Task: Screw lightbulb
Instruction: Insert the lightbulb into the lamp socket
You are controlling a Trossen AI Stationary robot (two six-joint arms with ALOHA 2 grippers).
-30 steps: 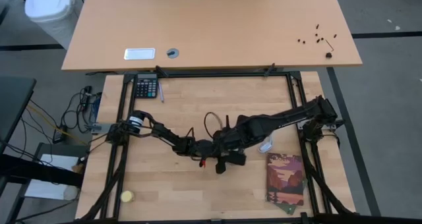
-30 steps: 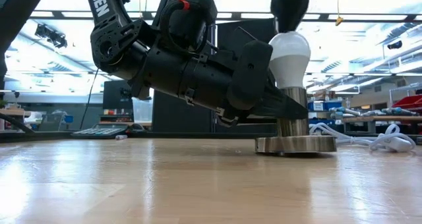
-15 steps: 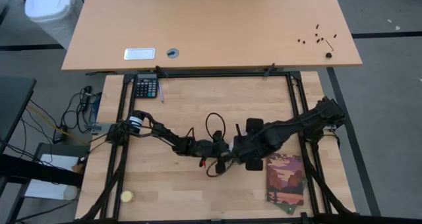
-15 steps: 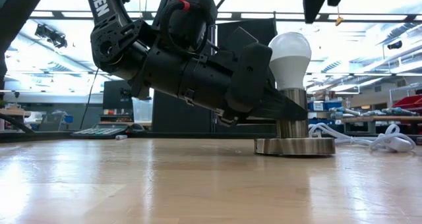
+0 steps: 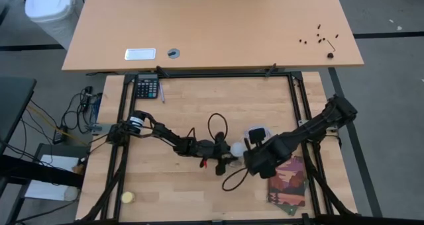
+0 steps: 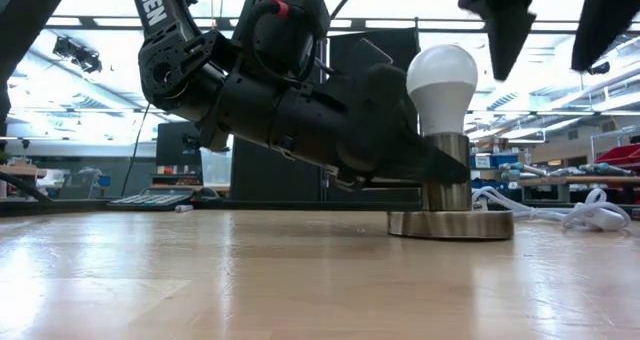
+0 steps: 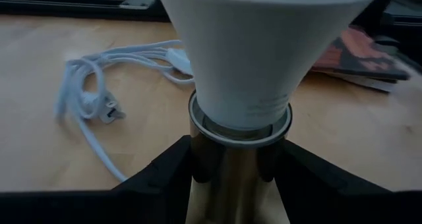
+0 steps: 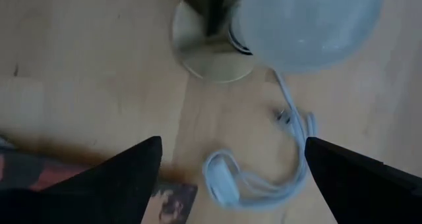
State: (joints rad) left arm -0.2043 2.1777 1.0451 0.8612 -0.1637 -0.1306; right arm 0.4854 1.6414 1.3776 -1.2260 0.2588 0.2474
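Observation:
The white lightbulb (image 6: 440,85) stands upright in a metallic socket (image 6: 445,190) whose round flat base (image 6: 450,223) rests on the wooden table. It also shows in the high view as the lightbulb (image 5: 237,147). My left gripper (image 7: 234,165) reaches in from the table's left and is shut on the socket's stem below the bulb. My right gripper (image 6: 550,30) hangs open, pointing down, above the bulb and to its right, touching nothing. From its wrist view the right gripper (image 8: 231,184) sees the bulb (image 8: 310,20) off to one side. My left gripper pinches the socket's metal stem (image 7: 231,184) just under the bulb's neck between its two fingers (image 7: 168,171), one on each side. The fingers come nearly level from the table's left, slanting slightly down. The socket stands upright with its base on the table.
The socket's white cord with its plug (image 5: 257,132) lies coiled just beyond the socket. A colourful book (image 5: 287,179) lies near the right edge. A yellow ball (image 5: 126,197) sits at the near left and a calculator (image 5: 146,87) at the far left.
My right gripper has gone from right above the bulb's top toward the table's right edge, sinking a little and rolling about its own axis; its fingers stay open. The bulb, the socket and my left gripper have kept still.

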